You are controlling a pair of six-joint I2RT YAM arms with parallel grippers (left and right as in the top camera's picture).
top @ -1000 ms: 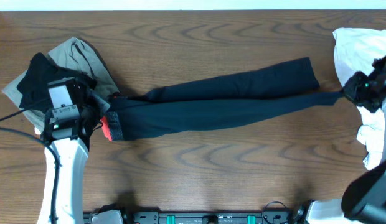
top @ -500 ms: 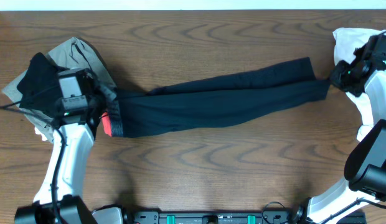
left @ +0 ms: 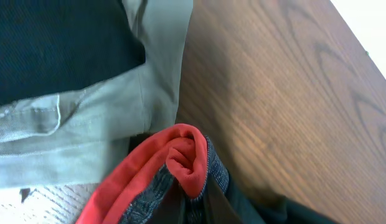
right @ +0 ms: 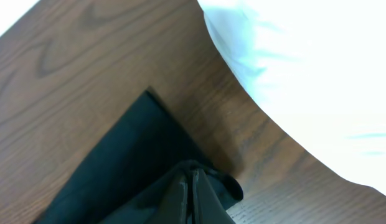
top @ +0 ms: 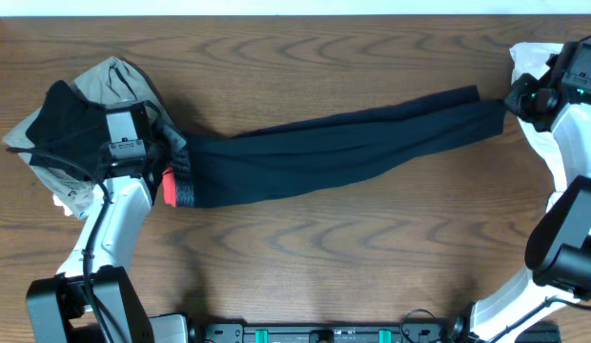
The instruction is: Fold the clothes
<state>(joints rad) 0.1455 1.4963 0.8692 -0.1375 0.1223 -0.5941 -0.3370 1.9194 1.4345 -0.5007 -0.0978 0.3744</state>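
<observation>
Near edge: a dark rail with green fittings [top: 324,334] ran along the near side of the brown wood-grain table [top: 324,252].
Left arm: the white left arm [top: 105,238] reached from the near left corner toward the far side.
Left gripper: the left gripper [top: 168,164] was clenched on the waist end of the garment. In the wrist view, the red edge was bunched into a fold right at the shut jaws.
Task item: the long black trousers of thin fabric [top: 334,152] lay stretched across the middle of the table. The waist was at the left and the legs rose slightly toward the far right, one leg overlapping the other.
Waistband: the heathered grey waistband with coral-red edge [top: 172,189] sat at the left end, crumpled, just beside the left pile.
Right gripper: the right gripper [top: 512,101] was clamped on one leg end at the far right. In the wrist view, black cloth was pinched and gathered between the shut jaws, with one leg corner lying flat on the wood.
Left pile: a crumpled grey-khaki garment [top: 119,81] lay at the far left with a plain black garment [top: 62,114] on top. Whether the khaki touched the waistband could not be told.
Right pile: a rumpled white garment [top: 536,65] lay at the far right, near the leg ends.
</observation>
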